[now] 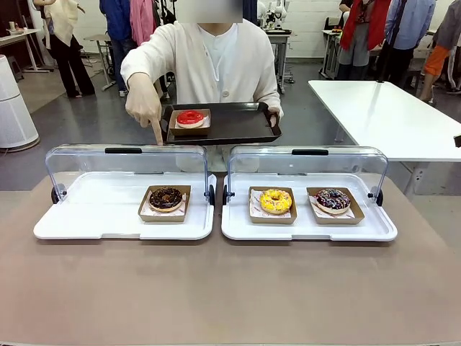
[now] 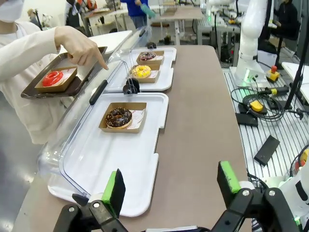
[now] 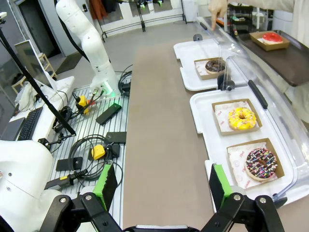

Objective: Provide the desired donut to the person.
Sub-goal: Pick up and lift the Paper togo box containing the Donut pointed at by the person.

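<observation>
Top of person's head cut off @ pic edge; paper print [image 3: 240, 155] unreadable.

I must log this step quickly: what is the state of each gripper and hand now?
Left gripper: open, holding nothing.
Right gripper: open, holding nothing.
Person's pointing hand: empty.
Person's other hand: holds black rectangular tray.

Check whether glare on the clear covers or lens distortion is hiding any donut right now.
Front view: even light, only faint reflections on the clear covers; chocolate donut, yellow donut and sprinkled donut sharp. Left wrist view: wide-angle bowing, pale streaks on the cover, chocolate donut unobscured. Right wrist view: cover glare beside the sprinkled donut, not over it.
</observation>
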Robot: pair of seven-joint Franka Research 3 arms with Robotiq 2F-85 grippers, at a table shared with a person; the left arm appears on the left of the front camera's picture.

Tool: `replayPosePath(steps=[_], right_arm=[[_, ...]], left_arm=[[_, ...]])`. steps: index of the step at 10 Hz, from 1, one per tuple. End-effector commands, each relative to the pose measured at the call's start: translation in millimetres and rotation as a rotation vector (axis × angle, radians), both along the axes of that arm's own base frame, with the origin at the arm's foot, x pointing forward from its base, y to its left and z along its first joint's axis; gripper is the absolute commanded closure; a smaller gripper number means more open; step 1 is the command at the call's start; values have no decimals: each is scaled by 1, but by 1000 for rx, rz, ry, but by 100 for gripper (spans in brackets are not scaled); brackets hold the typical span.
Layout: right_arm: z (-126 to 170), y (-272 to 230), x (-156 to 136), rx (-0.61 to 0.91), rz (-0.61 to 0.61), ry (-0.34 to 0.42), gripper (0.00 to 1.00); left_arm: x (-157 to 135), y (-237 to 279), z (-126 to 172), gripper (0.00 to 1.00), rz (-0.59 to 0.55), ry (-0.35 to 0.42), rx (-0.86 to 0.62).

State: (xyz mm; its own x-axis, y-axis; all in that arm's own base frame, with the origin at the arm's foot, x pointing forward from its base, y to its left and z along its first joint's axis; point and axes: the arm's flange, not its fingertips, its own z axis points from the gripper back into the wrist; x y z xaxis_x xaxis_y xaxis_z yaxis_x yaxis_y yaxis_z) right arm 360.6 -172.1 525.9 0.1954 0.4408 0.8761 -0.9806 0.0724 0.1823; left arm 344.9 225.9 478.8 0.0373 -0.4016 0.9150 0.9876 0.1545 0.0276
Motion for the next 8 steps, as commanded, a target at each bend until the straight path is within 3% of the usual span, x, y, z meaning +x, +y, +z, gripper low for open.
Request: replayPosePath(steps=[1, 5, 8], right_arm=[[0, 1, 0, 8, 4, -5, 0], [0, 1, 0, 8, 4, -5, 0], [0, 1, 0, 8, 4, -5, 0]], left_arm=[[-6, -45, 36, 0, 8, -32, 193], [-12, -182, 66, 0, -29, -38, 724], [-4, -289, 38, 0, -71, -53, 958]])
